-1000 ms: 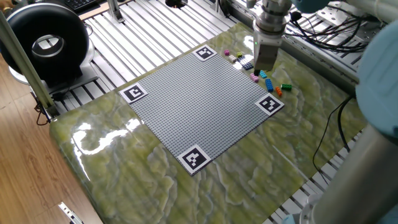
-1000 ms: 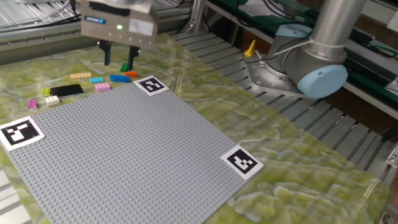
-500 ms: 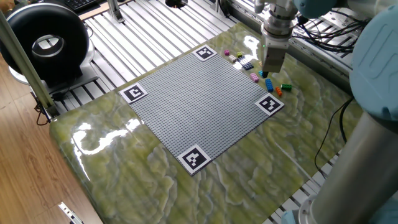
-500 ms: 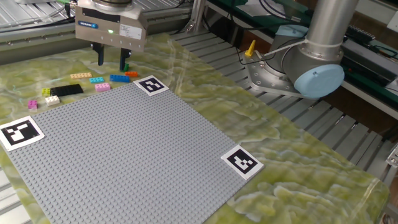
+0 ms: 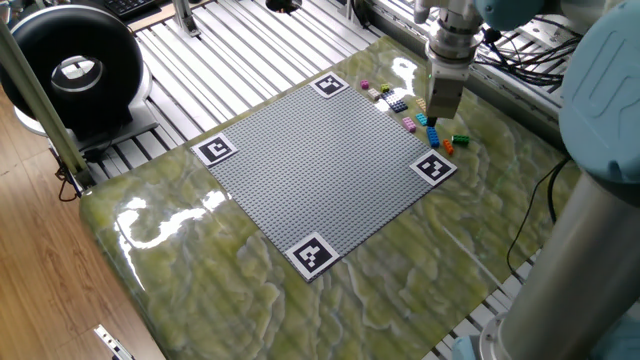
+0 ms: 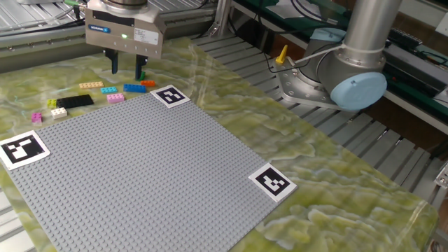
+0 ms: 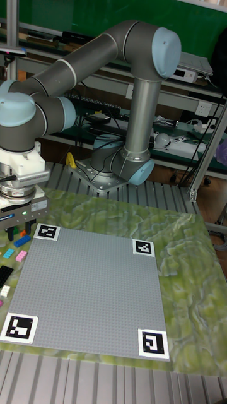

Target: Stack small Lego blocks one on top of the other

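Overhead, the end effector [image 6: 126, 68] hangs open, fingers apart, with the blue Lego block [image 6: 134, 88] lying just nearer.

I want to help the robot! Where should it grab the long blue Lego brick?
Probably from straight above, pinching the two short ends of the long blue Lego brick. It lies flat on the table, studs up, so only its thin sides offer grip. The open gripper hangs right above it.

Pincer [image 6: 125, 68] has shifted sideways over the small Lego blocks [image 6: 105, 92]
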Action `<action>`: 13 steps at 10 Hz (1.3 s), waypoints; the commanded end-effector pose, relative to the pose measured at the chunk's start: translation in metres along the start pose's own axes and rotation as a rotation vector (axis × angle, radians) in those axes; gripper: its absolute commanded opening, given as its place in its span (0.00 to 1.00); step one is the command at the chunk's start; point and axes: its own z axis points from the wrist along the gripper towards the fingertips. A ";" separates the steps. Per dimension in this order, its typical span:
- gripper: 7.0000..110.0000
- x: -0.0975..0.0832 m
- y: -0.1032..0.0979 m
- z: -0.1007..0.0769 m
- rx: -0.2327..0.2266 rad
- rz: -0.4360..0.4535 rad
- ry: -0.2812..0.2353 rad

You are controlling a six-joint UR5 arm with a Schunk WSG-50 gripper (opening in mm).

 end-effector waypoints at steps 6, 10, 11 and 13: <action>0.36 0.011 0.005 0.009 0.052 0.004 -0.007; 0.36 0.013 0.013 0.013 0.017 0.039 0.003; 0.36 0.010 0.019 0.013 -0.008 0.054 -0.008; 0.36 0.013 0.023 0.013 -0.023 0.082 0.002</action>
